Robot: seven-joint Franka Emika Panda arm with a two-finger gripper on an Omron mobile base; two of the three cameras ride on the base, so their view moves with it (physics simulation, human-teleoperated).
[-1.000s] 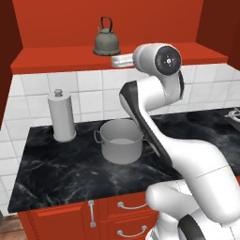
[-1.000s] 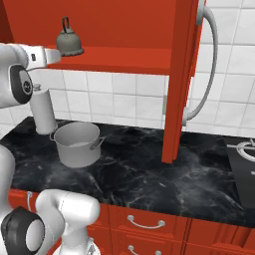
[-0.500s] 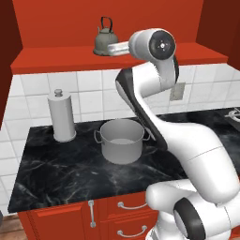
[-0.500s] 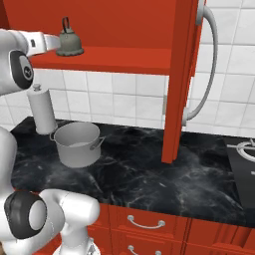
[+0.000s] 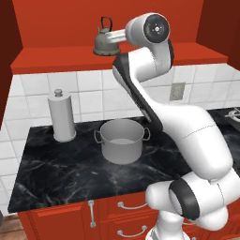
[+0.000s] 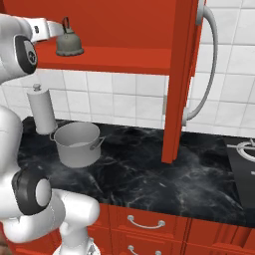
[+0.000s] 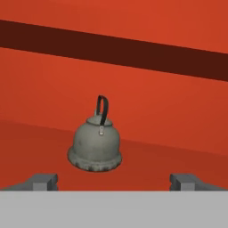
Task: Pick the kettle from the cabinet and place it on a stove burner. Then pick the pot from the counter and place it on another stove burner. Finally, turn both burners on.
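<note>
The small grey-green kettle point(image 5: 104, 43) point(image 6: 68, 44) point(image 7: 95, 147) stands upright on the shelf of the red cabinet point(image 5: 140, 56) point(image 6: 119, 59) point(image 7: 178, 111). My gripper point(image 7: 116, 182) is open, level with the kettle and a short way in front of it, with nothing between the fingertips. From the side the gripper point(image 5: 114, 37) point(image 6: 59, 31) reaches into the cabinet right next to the kettle. Below, the wide grey pot point(image 5: 123, 140) point(image 6: 77, 144) sits on the black marble counter point(image 5: 61, 168) point(image 6: 149, 174). A burner point(image 6: 246, 149) shows at the far right edge.
A tall pale knob-topped cylinder point(image 5: 62, 117) point(image 6: 42, 109) stands on the counter left of the pot. A red upright cabinet door hangs open above the counter right of the pot. Red drawers with silver handles point(image 5: 131, 206) point(image 6: 144, 221) run below.
The arm has risen and carried the hand left and up toward the kettle on the shelf. The jaws have stayed open. Kettle and pot have not moved.
</note>
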